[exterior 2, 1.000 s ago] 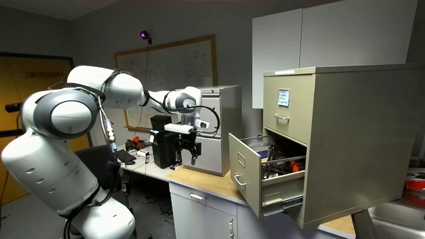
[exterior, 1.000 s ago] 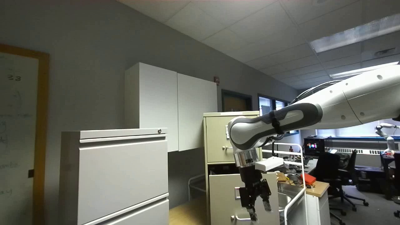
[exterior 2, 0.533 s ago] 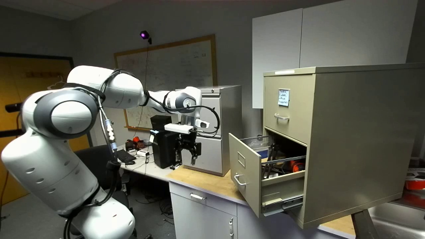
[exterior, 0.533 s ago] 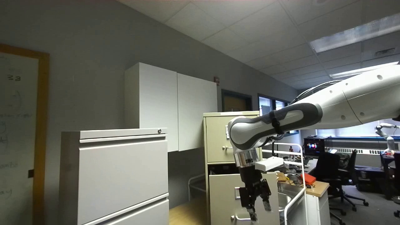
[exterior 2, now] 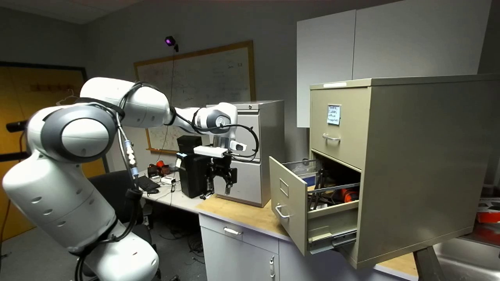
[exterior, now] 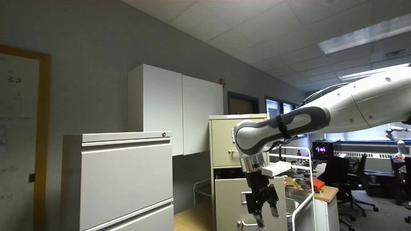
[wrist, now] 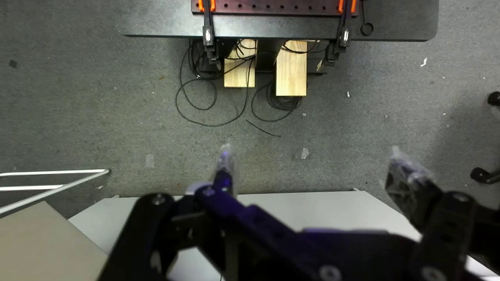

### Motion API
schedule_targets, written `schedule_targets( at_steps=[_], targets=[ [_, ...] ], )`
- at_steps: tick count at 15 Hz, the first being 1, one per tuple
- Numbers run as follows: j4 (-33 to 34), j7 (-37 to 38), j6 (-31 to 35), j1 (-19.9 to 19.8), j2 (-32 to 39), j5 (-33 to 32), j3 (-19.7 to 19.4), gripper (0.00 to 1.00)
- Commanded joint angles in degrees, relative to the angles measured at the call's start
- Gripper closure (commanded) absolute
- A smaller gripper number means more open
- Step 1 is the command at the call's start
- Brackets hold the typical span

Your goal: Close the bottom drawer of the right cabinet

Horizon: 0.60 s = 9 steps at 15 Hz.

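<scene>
The right cabinet, a tall beige filing cabinet point(exterior 2: 422, 164), also shows in an exterior view point(exterior: 221, 141). Its bottom drawer point(exterior 2: 287, 203) is pulled out, with tools and boxes inside; its front also shows in an exterior view point(exterior: 228, 202). The drawer's handle point(exterior 2: 281, 211) is a curved metal bar. The top drawer is shut and bears a paper label. My gripper point(exterior 2: 218, 188) points down, open and empty, apart from the drawer front and out in front of it. In the wrist view the two fingertips point(wrist: 312, 151) are wide apart over the floor. A beige surface point(wrist: 43, 249) shows lower left there.
A pale-grey lateral cabinet point(exterior 2: 250, 183) stands on the wooden counter point(exterior 2: 234, 210) behind my gripper. A white wall cupboard point(exterior 2: 414, 43) hangs above. A white-framed rack point(exterior: 313, 199) stands near the beige cabinet. Grey base cupboards point(exterior 2: 238, 253) are below the counter.
The arm has shifted by a very small amount. The drawer has not moved, and the gripper stays open.
</scene>
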<state>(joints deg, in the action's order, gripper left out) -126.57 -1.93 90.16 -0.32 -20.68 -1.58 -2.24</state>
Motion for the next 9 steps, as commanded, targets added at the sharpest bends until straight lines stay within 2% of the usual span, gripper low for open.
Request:
schedule_targets(
  at_steps=[1, 4, 7, 8, 9],
  targets=[
    [1.65, 1.79, 1.55, -0.27, 2.15, -2.00, 1.36, 0.00],
    [3.35, 1.08, 5.31, 0.37, 5.66, -5.63, 2.68, 0.00],
    [5.20, 1.19, 10.85, 0.97, 10.57, -13.01, 4.84, 0.00],
    [5.76, 1.78, 12.90, 1.16, 12.39, -16.46, 5.62, 0.25],
    [6.09, 2.10, 14.74, 1.27, 14.04, -19.76, 6.11, 0.25]
  ],
)
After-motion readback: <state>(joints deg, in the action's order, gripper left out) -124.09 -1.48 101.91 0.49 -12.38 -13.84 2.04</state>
